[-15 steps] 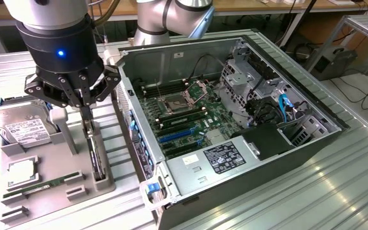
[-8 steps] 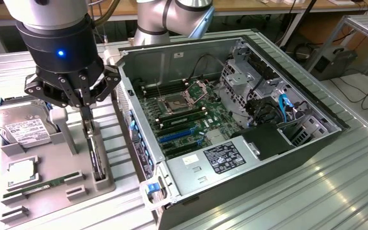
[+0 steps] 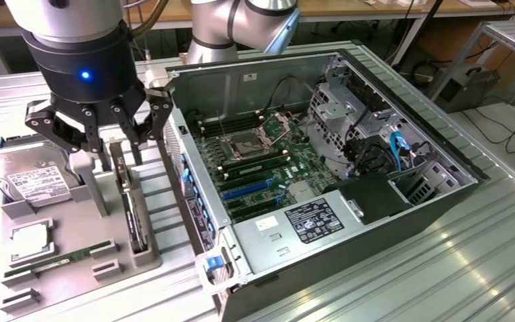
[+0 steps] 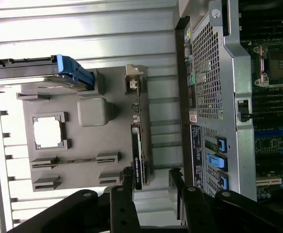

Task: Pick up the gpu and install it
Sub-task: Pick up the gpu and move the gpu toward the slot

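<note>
The gpu (image 3: 129,201) is a thin black card standing on edge in a slot of the grey fixture block (image 3: 96,231), left of the computer case in the exterior view. My gripper (image 3: 115,149) hangs just above the card's far end, its black fingers spread open and holding nothing. In the wrist view the gpu (image 4: 137,158) runs as a narrow dark strip; its near end lies close to one finger (image 4: 124,196), and the other finger (image 4: 179,194) stands well apart from it. The gripper (image 4: 151,191) is open.
The open computer case (image 3: 436,194) lies on its side with the motherboard (image 3: 257,168) and blue card slots (image 3: 244,190) exposed. The fixture also holds a silver hard drive (image 3: 29,178), a CPU chip (image 3: 29,238) and a green memory stick (image 3: 61,258). A ribbed metal table (image 3: 418,282) lies beneath.
</note>
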`<state>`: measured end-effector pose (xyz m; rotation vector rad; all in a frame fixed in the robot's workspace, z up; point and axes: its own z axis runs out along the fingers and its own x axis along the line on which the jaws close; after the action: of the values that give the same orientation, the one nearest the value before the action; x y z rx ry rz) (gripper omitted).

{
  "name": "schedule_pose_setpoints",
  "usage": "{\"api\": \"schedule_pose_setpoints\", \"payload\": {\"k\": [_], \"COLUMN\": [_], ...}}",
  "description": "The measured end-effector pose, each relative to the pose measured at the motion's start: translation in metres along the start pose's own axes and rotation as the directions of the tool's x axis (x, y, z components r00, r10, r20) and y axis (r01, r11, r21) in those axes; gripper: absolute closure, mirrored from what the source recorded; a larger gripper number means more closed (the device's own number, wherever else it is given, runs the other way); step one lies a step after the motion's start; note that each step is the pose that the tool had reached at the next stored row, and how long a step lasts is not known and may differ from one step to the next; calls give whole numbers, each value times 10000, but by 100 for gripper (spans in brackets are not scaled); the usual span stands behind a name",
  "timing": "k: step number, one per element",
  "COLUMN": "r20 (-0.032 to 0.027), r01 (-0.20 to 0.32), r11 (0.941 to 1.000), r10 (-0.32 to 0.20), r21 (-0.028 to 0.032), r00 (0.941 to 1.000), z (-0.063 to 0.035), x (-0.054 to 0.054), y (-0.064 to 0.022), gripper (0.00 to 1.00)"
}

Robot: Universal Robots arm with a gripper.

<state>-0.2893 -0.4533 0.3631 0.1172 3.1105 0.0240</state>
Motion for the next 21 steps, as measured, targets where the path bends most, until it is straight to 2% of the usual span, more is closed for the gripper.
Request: {"api": "schedule_pose_setpoints", "payload": {"k": [10, 21], "r20": [-1, -2], "r01": [-2, -5], "r11": [10000, 10000], "r10": [2, 5], "r21": [3, 3], "r00": [10000, 10000], "z": [250, 468], "x": [110, 132], "y": [33, 28], "gripper": [58, 58]}}
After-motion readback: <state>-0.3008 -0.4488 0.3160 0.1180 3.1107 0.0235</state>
